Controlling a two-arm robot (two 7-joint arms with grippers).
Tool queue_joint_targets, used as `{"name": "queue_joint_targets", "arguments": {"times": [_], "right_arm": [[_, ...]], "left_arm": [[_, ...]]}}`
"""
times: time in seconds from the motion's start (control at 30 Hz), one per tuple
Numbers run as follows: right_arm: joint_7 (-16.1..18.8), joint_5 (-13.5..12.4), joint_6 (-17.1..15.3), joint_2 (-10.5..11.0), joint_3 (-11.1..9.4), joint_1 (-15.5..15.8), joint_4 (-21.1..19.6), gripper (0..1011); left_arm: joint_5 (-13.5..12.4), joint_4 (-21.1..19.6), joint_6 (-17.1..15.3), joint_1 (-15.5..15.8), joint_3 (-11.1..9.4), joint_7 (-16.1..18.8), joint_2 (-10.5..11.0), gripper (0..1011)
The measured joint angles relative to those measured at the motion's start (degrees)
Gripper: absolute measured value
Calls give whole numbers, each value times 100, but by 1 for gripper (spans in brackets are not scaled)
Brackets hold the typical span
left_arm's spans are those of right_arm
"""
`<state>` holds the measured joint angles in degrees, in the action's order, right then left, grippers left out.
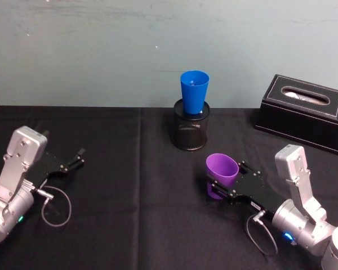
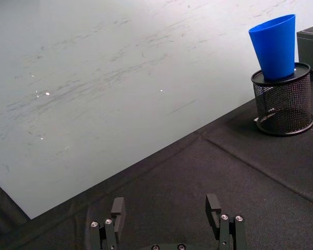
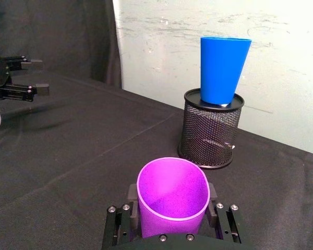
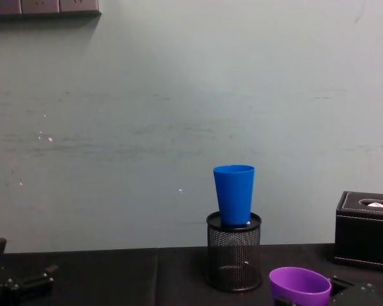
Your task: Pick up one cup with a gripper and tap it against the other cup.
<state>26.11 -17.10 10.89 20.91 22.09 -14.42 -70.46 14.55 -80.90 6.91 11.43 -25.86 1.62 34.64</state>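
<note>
Two cups can be counted, but where's each one sat, going left to right? — asker

Far left, the left gripper [image 1: 76,158] is parked over the black tablecloth [image 1: 129,202]. Its fingers are spread wide and nothing is held. Mid-table, toward the back wall, the blue cup [image 1: 194,90] is stood upright on the closed top of a black mesh pen holder [image 1: 190,132]. — replier

And the purple one? — asker

The purple cup [image 1: 222,169] is found near the holder, in front of it and a touch to the right, not touching the blue cup. It's pinched by the right gripper [image 1: 230,179], one finger pressed on each side of its wall. It's tipped a bit, mouth leaning right. Whether its base is off the cloth can't be told. Further right, at the back, a black tissue box [image 1: 304,109] is sat. — replier
</note>
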Motion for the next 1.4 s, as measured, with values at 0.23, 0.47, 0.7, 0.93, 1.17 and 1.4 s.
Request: {"name": "queue_joint_targets", "arguments": {"times": [0.23, 0.47, 0.7, 0.93, 1.17, 1.4], "right_arm": [[16, 5, 29, -35, -45, 11, -6, 729], [70, 25, 84, -50, -151, 51, -97, 729], [76, 31, 5, -26, -241, 117, -312, 729], [14, 17, -43, -22, -336, 209, -562, 729], [-119, 21, 59, -58, -449, 328, -793, 729], [-263, 32, 92, -95, -588, 426, -1020, 729]], "left_arm": [[0, 0, 0, 0, 0, 0, 0, 1012], [0, 0, 0, 0, 0, 0, 0, 1011], [0, 0, 0, 0, 0, 0, 0, 1011], [0, 0, 0, 0, 0, 0, 0, 1011], [0, 0, 0, 0, 0, 0, 0, 1011], [0, 0, 0, 0, 0, 0, 0, 1011]]}}
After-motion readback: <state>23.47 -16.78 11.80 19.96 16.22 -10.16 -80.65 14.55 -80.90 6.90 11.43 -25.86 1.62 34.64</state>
